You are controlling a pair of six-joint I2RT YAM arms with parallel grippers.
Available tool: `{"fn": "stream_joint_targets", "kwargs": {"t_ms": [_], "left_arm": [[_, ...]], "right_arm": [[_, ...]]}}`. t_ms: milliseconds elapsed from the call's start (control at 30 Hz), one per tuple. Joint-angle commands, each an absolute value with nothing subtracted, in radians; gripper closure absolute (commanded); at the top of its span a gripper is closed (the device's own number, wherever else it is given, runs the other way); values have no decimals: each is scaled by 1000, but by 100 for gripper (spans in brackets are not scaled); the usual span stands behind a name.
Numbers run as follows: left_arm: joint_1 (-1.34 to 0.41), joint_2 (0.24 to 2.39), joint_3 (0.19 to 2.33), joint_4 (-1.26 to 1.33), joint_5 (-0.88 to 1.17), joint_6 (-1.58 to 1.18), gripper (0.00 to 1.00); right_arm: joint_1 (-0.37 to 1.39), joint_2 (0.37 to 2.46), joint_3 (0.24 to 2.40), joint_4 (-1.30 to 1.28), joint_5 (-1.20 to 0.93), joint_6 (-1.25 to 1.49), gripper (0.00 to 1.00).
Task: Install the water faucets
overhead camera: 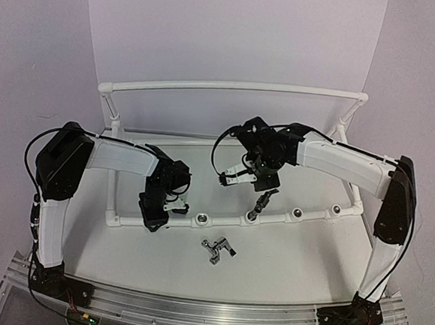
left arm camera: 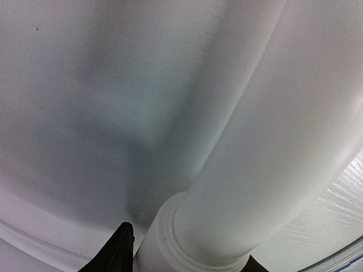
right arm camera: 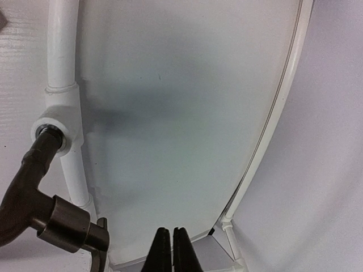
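The right jaws are pressed fully together with nothing between the fingers (right arm camera: 164, 249). They hang just above and behind one faucet (overhead camera: 259, 203), which stands with its stem in a socket (right arm camera: 57, 127) on the front rail of the frame (overhead camera: 235, 87). The left jaws stand part open around the same rail farther left, and the pipe (left arm camera: 255, 170) fills the gap between them, so they appear to be bracing it.

The second faucet (overhead camera: 218, 249) lies loose on the desk (overhead camera: 301, 252), in front of the rail and between the two arms. From the right jaws it lies toward the robot and a little left. Its long axis looks roughly parallel to the rail, though it is too small to be sure. Both arms are about equally near, but only the right is free, so the pickup likely falls to it.
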State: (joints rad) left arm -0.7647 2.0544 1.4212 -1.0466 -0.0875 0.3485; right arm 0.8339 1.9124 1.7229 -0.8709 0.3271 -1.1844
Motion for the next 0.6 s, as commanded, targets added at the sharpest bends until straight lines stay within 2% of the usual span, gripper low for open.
{"fn": "stream_joint_targets", "kwargs": {"t_ms": [0, 567], "left_arm": [[-742, 2110, 1440, -923, 86, 124, 85], [-742, 2116, 1443, -923, 88, 125, 85]], "right_arm": [[818, 1934, 1669, -911, 358, -1235, 100], [810, 1874, 1609, -1139, 190, -1208, 100]]}}
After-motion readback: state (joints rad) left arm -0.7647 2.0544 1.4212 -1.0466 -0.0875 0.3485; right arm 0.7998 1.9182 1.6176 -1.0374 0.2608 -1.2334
